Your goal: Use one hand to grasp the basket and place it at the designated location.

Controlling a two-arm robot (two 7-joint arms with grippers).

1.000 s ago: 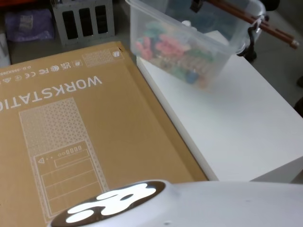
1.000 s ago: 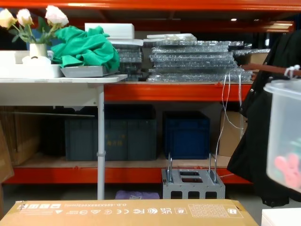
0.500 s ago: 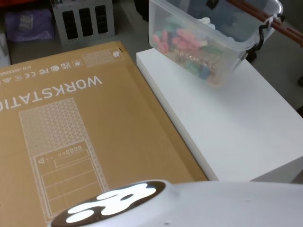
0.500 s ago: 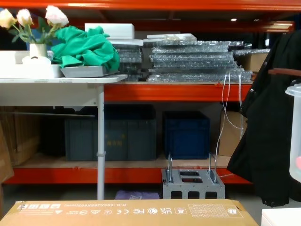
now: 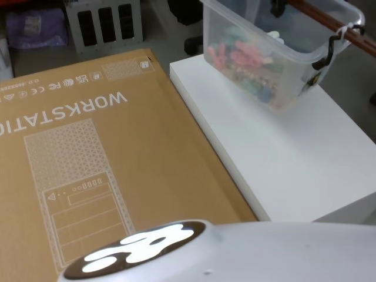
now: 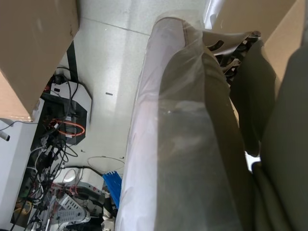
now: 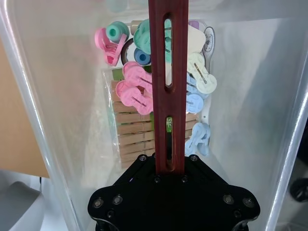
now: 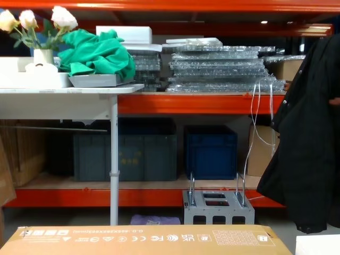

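White counter [image 5: 294,158] beside a flat cardboard box [image 5: 88,153]. Above the counter's far end, tilted translucent basket [image 5: 276,53] of clothes pegs [image 7: 137,89], red-brown handle [image 7: 168,86] clamped in right end effector [image 7: 169,166].

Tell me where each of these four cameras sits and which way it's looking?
Head view: high on the robot, looking down at a cardboard box, a white table and the basket; a rounded white part of the robot's body shows at the bottom.
Chest view: lower, facing forward at orange shelving and blue crates.
Left wrist view: on the left arm, aimed at floor and cables; its pale casing shows.
Right wrist view: above the basket, looking in; the right end effector grips the red-brown handle.
Shared: head and right wrist views both show the basket.
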